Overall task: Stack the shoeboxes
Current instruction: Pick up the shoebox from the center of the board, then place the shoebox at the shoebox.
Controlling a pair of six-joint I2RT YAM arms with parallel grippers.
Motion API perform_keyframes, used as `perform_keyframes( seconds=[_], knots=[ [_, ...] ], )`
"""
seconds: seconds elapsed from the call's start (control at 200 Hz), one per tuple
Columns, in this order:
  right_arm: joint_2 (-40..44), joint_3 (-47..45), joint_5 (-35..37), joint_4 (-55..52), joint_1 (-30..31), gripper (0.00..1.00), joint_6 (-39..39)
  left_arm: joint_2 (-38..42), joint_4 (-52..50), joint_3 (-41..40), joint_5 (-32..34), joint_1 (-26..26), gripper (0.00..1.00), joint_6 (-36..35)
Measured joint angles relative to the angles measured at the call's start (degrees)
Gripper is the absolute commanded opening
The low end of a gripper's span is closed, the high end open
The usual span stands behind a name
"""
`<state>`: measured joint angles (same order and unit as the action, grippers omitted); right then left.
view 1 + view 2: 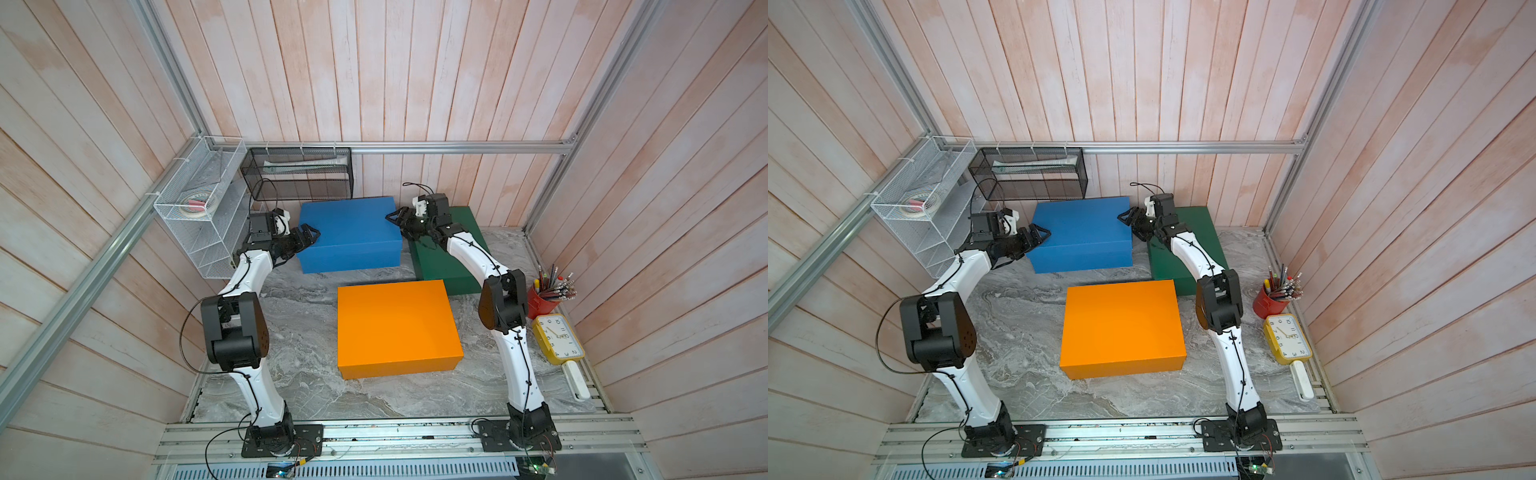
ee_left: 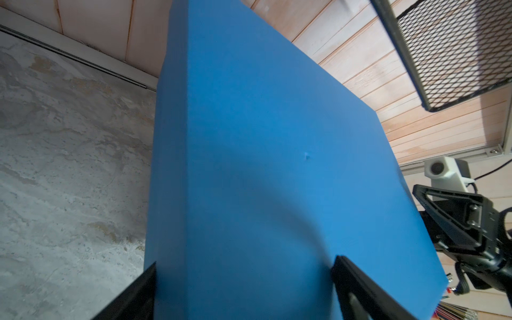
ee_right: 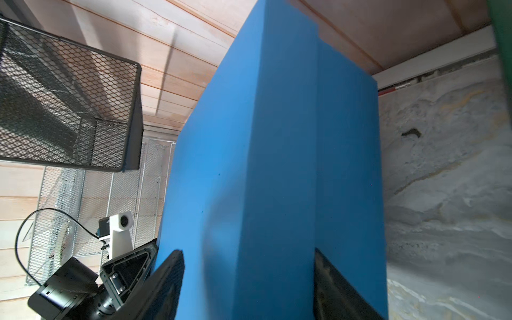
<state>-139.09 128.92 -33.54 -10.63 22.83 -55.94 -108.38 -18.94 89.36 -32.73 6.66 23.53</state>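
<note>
At the left end of the matte blue shoebox [image 1: 351,232], on the marbled bench [image 1: 299,332], your left tool [image 1: 311,237] straddled its edge, jaws spread, unclamped. At its right end your right tool [image 1: 390,218] straddled too; pinching or not, you couldn't tell. The green shoebox [image 1: 438,266] sat just right of it, the orange shoebox [image 1: 397,328] in front, clear.

Your blue box [image 1: 349,232] sits at the back, green box [image 1: 432,266] beside it, orange box [image 1: 395,324] in front; none stacked.
</note>
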Motion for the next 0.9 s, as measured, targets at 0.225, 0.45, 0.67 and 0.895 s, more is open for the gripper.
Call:
perform_keyframes(
  seconds=[0.225,0.45,0.67,0.895],
  knots=[
    [2.2,-4.9,-0.2,-0.2,-0.2,0.71,0.4,5.3,-1.1,-0.6,1.9,-1.7,0.95,0.3],
    [6.4,-10.3,-1.9,0.3,-0.9,0.69,-1.0,9.6,-1.0,-2.8,3.7,-3.3,0.95,0.7],
    [11.4,-13.9,-1.0,0.1,-1.6,0.69,1.6,12.9,-0.8,-7.4,6.0,-5.3,0.95,1.5],
    [18.7,-20.7,-0.4,-0.8,-1.6,0.68,5.0,20.2,-1.3,-13.0,8.1,-7.4,0.95,2.9]
  ],
)
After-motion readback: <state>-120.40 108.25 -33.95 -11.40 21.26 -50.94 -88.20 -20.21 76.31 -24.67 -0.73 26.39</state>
